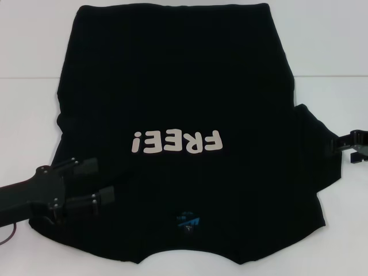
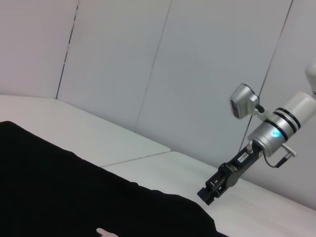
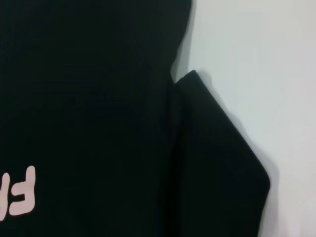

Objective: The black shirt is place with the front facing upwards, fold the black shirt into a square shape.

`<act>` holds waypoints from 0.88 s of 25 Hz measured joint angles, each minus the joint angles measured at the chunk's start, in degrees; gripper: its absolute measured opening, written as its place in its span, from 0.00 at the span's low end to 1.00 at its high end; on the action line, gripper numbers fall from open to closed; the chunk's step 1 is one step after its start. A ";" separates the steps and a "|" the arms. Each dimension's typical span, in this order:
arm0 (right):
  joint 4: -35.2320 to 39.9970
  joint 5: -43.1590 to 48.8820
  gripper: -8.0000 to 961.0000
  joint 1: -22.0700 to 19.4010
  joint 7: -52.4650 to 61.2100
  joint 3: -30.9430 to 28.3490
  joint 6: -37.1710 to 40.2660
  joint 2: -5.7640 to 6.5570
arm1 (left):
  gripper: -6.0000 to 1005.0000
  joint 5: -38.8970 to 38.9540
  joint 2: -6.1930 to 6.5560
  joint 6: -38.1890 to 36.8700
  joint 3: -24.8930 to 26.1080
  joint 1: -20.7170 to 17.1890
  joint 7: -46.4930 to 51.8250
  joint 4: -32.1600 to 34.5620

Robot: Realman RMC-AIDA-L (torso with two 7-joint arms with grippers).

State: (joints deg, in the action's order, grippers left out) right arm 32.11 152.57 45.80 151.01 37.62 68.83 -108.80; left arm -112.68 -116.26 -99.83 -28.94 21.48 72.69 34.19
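The shirt [image 1: 178, 86] lies flat, front up, on the white surface [image 1: 29, 46], left gripper [image 1: 105, 181] jaws spread over its near-left sleeve, right gripper [image 1: 352, 147] at its right sleeve edge, jaws' state unclear.

Count, taken around the black shirt [image 1: 172, 86] as landmark — one shirt, one white word [image 1: 176, 141] on its chest, one blue neck label [image 1: 188, 221] just below the word. Grippers — two: left gripper [image 1: 106, 181] over the shirt's near-left corner, right gripper [image 1: 332, 141] at its right sleeve.
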 joint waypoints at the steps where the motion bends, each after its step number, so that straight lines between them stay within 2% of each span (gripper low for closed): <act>1: -0.18 0.01 0.81 0.10 0.00 0.10 -0.20 -0.09 | 0.89 0.00 0.00 0.00 0.02 0.03 -0.01 0.01; 22: -2.22 0.09 0.81 0.89 0.07 1.68 -2.80 -1.03 | 0.89 0.10 0.04 -0.69 0.11 0.02 0.07 0.17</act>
State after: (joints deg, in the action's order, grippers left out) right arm 29.89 152.66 46.69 151.08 39.30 66.03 -109.83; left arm -112.58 -116.22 -100.52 -28.83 21.51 72.76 34.37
